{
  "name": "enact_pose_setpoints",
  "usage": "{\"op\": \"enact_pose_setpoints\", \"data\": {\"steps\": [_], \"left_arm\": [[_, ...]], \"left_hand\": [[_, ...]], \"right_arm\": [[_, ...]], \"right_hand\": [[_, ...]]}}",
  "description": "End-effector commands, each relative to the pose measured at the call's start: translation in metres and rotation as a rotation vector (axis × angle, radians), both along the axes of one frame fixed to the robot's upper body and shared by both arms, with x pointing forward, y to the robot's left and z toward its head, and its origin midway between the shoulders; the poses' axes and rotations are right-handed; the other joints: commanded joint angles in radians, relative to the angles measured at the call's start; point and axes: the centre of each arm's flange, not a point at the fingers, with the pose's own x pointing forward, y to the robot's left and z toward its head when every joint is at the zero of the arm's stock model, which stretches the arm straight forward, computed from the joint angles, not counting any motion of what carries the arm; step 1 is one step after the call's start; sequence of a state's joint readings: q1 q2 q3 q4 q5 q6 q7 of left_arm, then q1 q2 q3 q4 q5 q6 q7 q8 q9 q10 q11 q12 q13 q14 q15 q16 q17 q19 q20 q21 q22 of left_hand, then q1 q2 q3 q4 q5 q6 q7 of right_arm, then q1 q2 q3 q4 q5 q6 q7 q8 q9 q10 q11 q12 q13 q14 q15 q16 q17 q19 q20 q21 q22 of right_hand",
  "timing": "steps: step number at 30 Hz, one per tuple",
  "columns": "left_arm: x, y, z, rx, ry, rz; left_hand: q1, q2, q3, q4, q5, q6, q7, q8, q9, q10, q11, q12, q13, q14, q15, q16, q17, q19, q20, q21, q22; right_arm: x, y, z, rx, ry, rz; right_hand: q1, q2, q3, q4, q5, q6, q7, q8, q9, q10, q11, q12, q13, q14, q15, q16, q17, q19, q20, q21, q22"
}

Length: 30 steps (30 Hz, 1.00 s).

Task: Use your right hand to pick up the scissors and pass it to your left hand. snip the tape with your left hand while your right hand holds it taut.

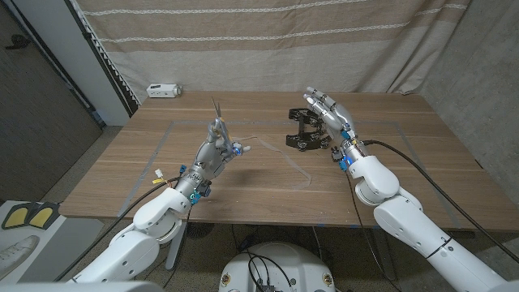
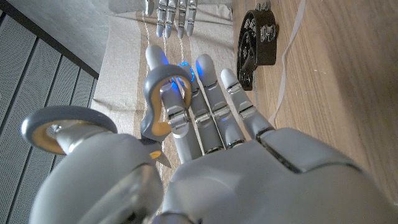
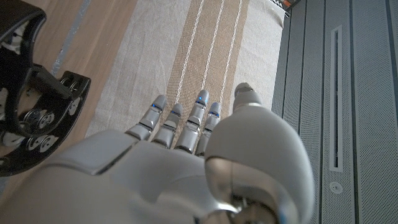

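While the left hand (image 1: pixel 217 151) grips the scissors (image 1: pixel 217 122) by their grey handles, blades pointing up above the worktop (image 1: pixel 268 178), the right hand (image 1: pixel 328 113) hangs over the black tambourine, fingers (image 3: pixel 163 118) straight and apart, holding nothing. A clear strip of tape (image 1: pixel 284 162) lies across the wood.

Soft, even room light falls on the wooden counter (image 1: pixel 268 174), shadows faint; wrist views blur close-up on each robot hand (image 2: pixel 249 155), edges bowed.
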<state>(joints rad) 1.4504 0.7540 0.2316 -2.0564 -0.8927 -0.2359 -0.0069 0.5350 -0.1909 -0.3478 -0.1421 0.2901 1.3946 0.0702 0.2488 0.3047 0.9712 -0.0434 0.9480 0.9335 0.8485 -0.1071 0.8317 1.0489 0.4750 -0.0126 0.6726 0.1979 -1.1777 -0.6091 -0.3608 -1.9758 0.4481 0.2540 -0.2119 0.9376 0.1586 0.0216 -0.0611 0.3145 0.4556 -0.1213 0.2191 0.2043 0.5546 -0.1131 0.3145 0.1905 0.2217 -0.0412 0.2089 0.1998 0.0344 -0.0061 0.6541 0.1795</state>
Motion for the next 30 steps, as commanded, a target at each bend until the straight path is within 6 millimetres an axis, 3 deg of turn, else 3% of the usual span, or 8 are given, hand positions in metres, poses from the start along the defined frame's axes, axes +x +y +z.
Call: {"op": "enact_pose_setpoints", "data": {"steps": [1, 13, 21, 30], "left_arm": [[-0.008, 0.001, -0.007, 0.007, 0.016, -0.007], [-0.011, -0.001, -0.012, 0.004, 0.018, -0.023], [-0.013, -0.001, -0.016, 0.004, 0.024, -0.024], [-0.015, -0.002, -0.02, -0.01, 0.025, -0.023]], "left_hand": [[0.007, 0.006, -0.002, -0.004, 0.008, -0.081, 0.085, 0.004, 0.003, 0.067, -0.068, 0.022, 0.005, -0.002, -0.05, 0.004, 0.003, 0.004, -0.002, -0.008, 0.003], [0.01, 0.008, -0.001, -0.001, 0.016, -0.08, 0.085, 0.001, 0.006, 0.064, -0.07, 0.025, 0.003, -0.003, -0.05, 0.003, -0.001, 0.004, -0.002, -0.019, 0.005], [0.015, 0.011, 0.001, 0.0, 0.021, -0.08, 0.083, -0.001, 0.009, 0.06, -0.073, 0.027, 0.004, -0.009, -0.048, 0.007, 0.006, 0.001, -0.005, -0.026, 0.007], [0.019, 0.012, 0.002, 0.0, 0.026, -0.076, 0.085, -0.003, 0.007, 0.068, -0.072, 0.028, -0.004, -0.005, -0.049, 0.007, 0.001, -0.003, -0.013, -0.033, 0.009]], "right_arm": [[-0.002, 0.008, -0.005, -0.066, 0.01, -0.096], [-0.004, 0.016, -0.007, -0.151, 0.018, -0.199], [-0.004, 0.023, -0.008, -0.202, 0.02, -0.245], [-0.005, 0.032, -0.009, -0.281, 0.012, -0.302]], "right_hand": [[-0.004, -0.004, -0.001, -0.006, 0.005, 0.007, -0.003, 0.006, 0.001, -0.006, -0.018, -0.002, 0.002, -0.007, -0.105, 0.003, 0.004, 0.008, -0.003, -0.005, 0.005], [-0.002, -0.002, -0.001, -0.009, 0.006, -0.003, -0.008, 0.001, 0.002, -0.037, -0.034, -0.014, 0.005, -0.013, -0.084, 0.002, 0.005, 0.006, -0.003, -0.011, 0.006], [0.002, -0.003, 0.0, -0.014, 0.006, 0.004, -0.004, 0.004, 0.002, -0.023, -0.035, -0.008, 0.009, 0.003, -0.078, 0.008, 0.006, 0.011, 0.054, -0.013, 0.007], [0.005, -0.004, 0.0, -0.018, 0.005, 0.001, -0.003, 0.003, 0.002, -0.023, -0.034, -0.008, 0.01, 0.015, -0.074, 0.013, 0.006, 0.026, 0.046, -0.01, 0.007]]}}
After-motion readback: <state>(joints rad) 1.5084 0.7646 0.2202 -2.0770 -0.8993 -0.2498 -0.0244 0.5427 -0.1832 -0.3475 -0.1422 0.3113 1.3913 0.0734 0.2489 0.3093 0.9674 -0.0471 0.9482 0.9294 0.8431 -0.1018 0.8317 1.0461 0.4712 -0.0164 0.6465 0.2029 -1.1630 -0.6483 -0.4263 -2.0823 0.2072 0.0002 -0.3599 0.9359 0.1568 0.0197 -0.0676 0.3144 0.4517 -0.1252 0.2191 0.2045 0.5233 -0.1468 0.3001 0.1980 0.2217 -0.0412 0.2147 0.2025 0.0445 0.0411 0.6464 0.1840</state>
